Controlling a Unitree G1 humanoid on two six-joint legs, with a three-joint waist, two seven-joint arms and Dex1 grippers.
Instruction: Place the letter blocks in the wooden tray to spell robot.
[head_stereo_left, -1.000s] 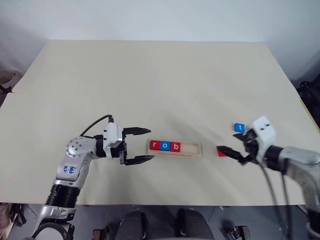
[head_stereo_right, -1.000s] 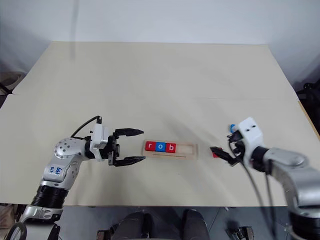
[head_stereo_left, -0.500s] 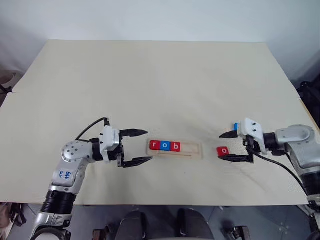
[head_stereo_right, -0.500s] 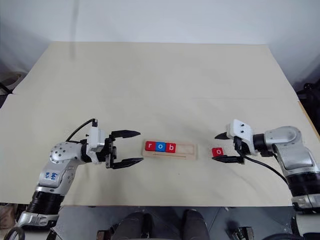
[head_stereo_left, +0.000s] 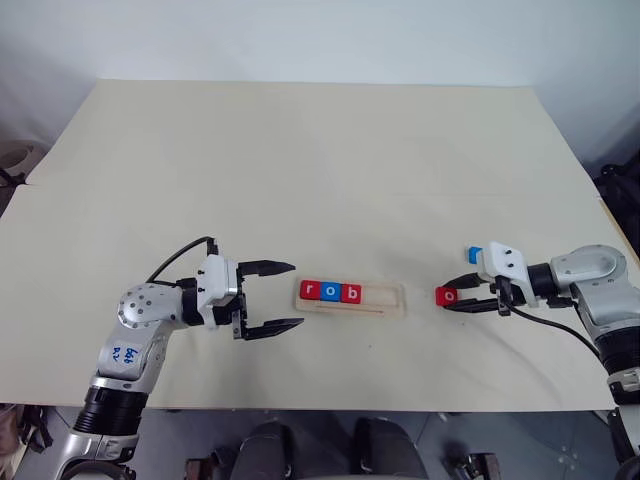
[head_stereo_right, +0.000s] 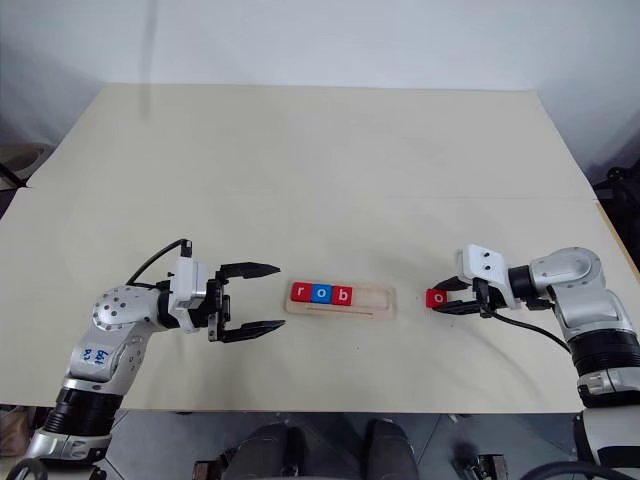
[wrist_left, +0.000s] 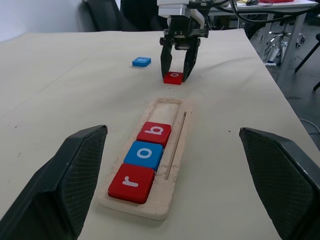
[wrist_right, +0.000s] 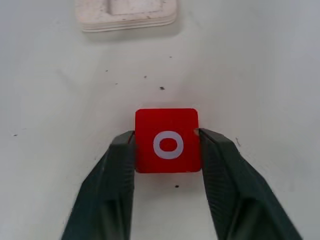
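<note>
Wooden tray (head_stereo_left: 352, 297) at worktop's (head_stereo_left: 300, 170) mid-front held r, o, b; two slots left. Right pincer (wrist_right: 167, 145) had closed on red o block (wrist_right: 167, 141), prob. not yet lifted. Blue t block (wrist_left: 141, 61) lay behind. Left pincer (head_stereo_left: 283, 296) wide open, empty.

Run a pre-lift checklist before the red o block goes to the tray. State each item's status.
1. Right gripper closed on both sides of the red o block: ok.
2. Block lying flat, letter up: ok.
3. Wooden tray holds r, o, b in order, with the fourth slot free: ok.
4. Path between block and tray free of objects: ok.
5. Left gripper open, off the tray's far end, not blocking: ok.
6. Blue block apart from the grasp: ok.
</note>
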